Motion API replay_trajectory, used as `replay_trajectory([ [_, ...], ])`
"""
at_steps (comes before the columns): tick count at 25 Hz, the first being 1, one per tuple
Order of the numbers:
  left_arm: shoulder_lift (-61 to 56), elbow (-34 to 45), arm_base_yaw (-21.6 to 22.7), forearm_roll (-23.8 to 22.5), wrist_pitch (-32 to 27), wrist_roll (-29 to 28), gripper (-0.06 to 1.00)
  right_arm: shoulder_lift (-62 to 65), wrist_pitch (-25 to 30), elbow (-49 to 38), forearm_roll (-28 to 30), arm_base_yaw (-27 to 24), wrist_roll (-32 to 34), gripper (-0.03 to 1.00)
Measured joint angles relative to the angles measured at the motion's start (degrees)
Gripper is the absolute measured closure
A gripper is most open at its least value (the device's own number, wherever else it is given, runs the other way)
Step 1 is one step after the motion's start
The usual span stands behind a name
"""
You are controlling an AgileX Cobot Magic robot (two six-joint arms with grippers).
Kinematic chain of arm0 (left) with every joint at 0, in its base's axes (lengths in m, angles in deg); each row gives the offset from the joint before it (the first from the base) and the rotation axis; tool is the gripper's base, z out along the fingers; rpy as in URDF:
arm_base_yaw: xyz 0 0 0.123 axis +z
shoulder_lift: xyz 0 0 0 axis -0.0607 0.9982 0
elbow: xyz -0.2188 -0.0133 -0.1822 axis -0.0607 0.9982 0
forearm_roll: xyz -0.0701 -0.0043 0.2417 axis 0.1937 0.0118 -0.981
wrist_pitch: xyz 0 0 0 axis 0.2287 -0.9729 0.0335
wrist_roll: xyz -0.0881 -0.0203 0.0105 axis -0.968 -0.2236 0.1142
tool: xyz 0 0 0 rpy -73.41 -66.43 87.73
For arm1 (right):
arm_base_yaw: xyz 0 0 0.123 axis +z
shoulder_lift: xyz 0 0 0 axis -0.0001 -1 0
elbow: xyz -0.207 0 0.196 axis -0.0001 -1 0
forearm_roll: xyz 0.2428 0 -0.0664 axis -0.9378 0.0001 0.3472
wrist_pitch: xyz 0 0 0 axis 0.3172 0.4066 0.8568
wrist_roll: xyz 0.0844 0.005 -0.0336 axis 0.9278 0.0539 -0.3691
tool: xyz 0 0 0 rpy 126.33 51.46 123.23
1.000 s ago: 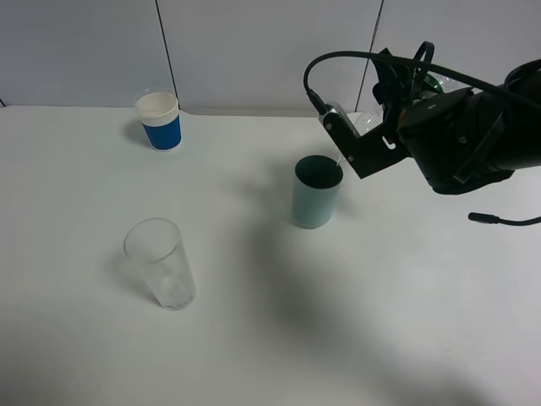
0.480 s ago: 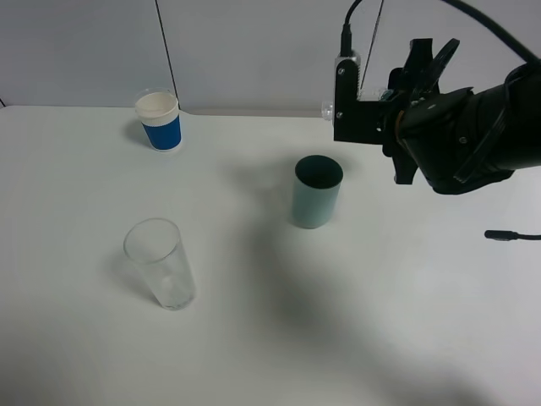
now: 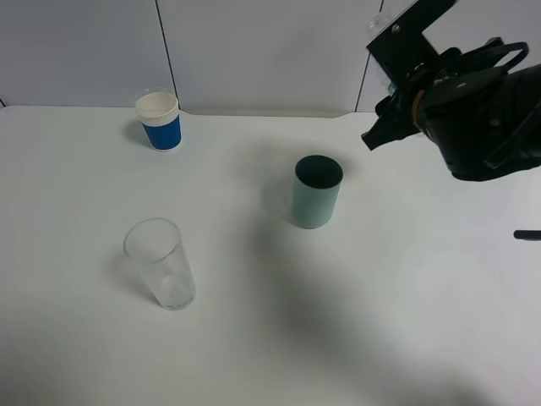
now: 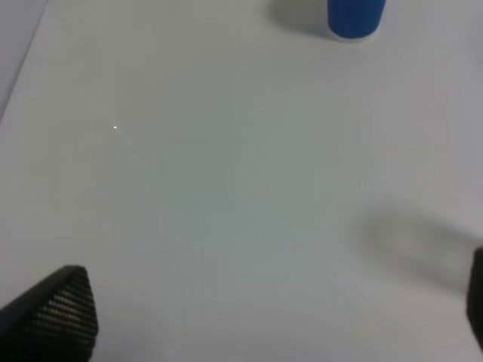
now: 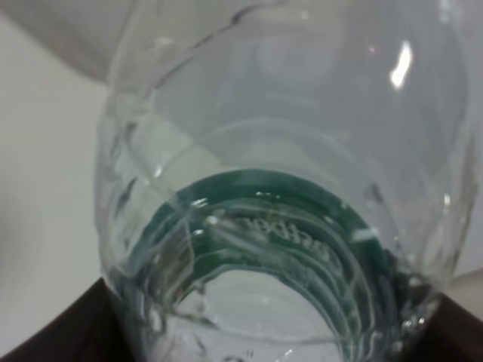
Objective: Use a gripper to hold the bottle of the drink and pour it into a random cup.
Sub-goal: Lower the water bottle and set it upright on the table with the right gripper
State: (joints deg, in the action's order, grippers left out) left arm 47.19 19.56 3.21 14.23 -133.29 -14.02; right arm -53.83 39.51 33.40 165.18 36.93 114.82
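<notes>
My right gripper (image 3: 404,101) is raised at the back right, above and to the right of the teal-green cup (image 3: 317,193). It is shut on the clear bottle (image 5: 279,188), whose ribbed body and dark green label fill the right wrist view. In the high view the arm hides almost all of the bottle. The cup stands upright in the middle of the table, apart from the gripper. My left gripper (image 4: 264,317) is open and empty over bare table. It is out of the high view.
A clear glass tumbler (image 3: 161,264) stands at the front left. A white paper cup with a blue band (image 3: 159,120) stands at the back left and also shows in the left wrist view (image 4: 355,15). A grey wall runs behind the table.
My right gripper has swung up and to the right, away from the teal cup's rim. The bottle it holds has turned back from its pouring tilt. The cups have not moved.
</notes>
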Motion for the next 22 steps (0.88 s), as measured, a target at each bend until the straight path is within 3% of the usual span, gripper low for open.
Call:
replay_trajectory([
  [5,0.0,0.0,0.0,0.0,0.0,0.0,-0.05,5.93,-3.98,0.0,-3.75,-2.98,1.97,0.39],
  [8,0.0,0.0,0.0,0.0,0.0,0.0,-0.05,9.39,-7.94,0.0,-8.13,-5.32,-0.91,0.39],
  [14,0.0,0.0,0.0,0.0,0.0,0.0,-0.05,14.14,-20.53,0.0,-24.74,-9.9,-24.25,0.39],
  [18,0.0,0.0,0.0,0.0,0.0,0.0,-0.05,15.92,-28.91,0.0,-40.68,-12.63,-42.0,0.39],
  [22,0.0,0.0,0.0,0.0,0.0,0.0,-0.05,16.16,-35.62,0.0,-55.42,-14.68,-55.58,0.39],
])
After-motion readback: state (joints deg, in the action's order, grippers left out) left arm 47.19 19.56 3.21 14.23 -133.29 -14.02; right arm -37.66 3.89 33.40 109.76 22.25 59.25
